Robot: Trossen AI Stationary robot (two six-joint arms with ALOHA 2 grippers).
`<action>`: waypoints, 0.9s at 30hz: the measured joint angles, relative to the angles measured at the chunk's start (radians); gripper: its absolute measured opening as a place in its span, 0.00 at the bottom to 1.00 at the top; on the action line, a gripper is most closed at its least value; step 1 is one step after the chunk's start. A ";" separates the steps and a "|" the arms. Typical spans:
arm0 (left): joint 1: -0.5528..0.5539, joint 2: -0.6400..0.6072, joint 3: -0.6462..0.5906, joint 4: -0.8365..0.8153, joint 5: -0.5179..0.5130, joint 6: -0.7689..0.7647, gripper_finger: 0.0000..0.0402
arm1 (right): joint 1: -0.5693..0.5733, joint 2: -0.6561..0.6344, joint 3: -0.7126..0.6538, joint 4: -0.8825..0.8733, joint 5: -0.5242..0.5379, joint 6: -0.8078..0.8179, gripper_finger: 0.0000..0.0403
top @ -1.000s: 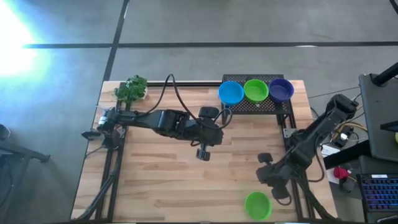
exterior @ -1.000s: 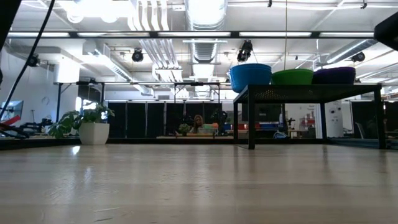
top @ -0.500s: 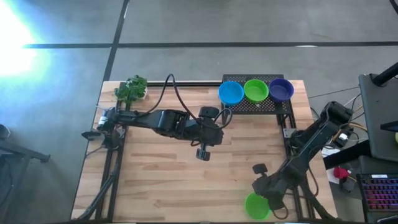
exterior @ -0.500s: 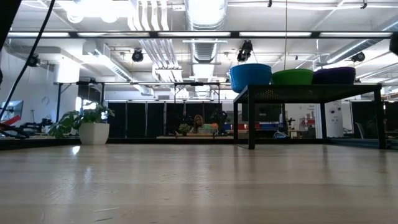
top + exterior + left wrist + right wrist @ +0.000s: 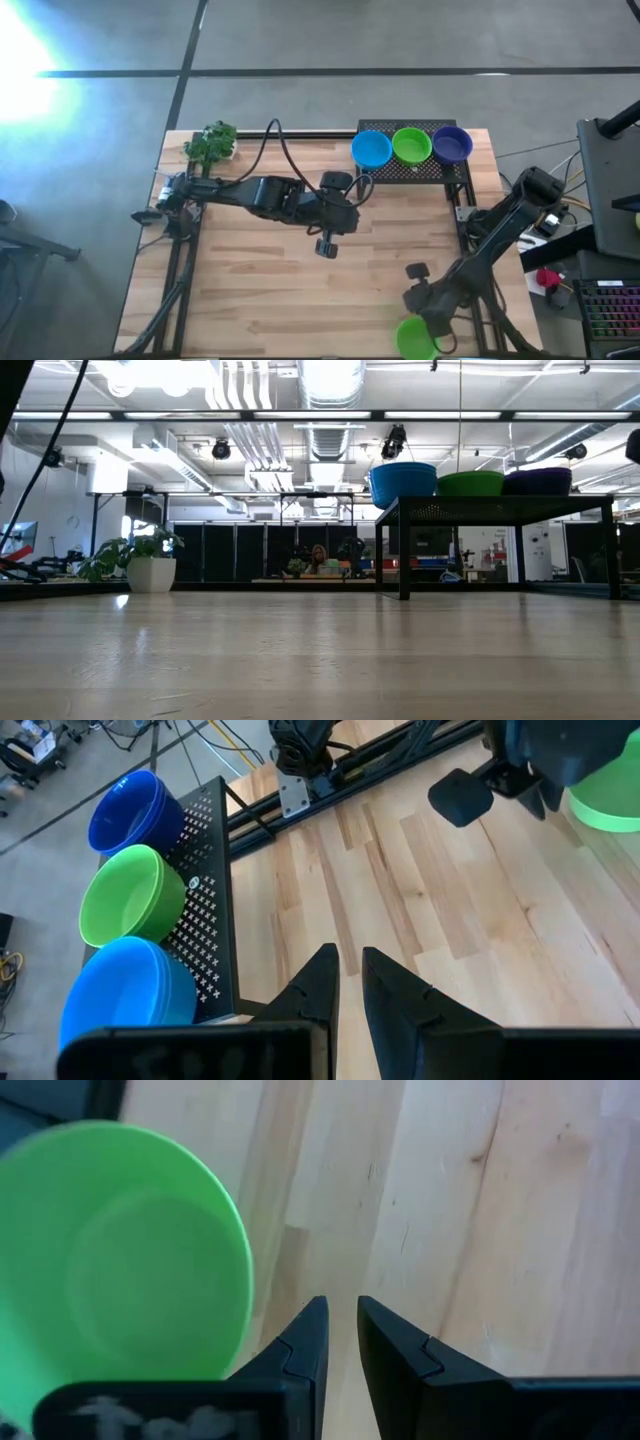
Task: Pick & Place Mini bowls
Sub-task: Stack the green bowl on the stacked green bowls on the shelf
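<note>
Bowls (image 5: 411, 146) — blue, green, purple (glossy)

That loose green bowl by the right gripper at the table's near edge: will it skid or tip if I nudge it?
The green bowl looks glossy and thin-walled, so it is probably light and may skid on the smooth wood. The right gripper, nearly shut, is beside it, not around it; pressing on the rim could tip it. It lies near the table edge, so a push might send it off.
</note>
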 joint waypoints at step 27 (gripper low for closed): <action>0.000 0.000 0.000 0.002 0.000 0.000 0.11 | 0.089 0.005 0.000 0.067 0.064 0.071 0.14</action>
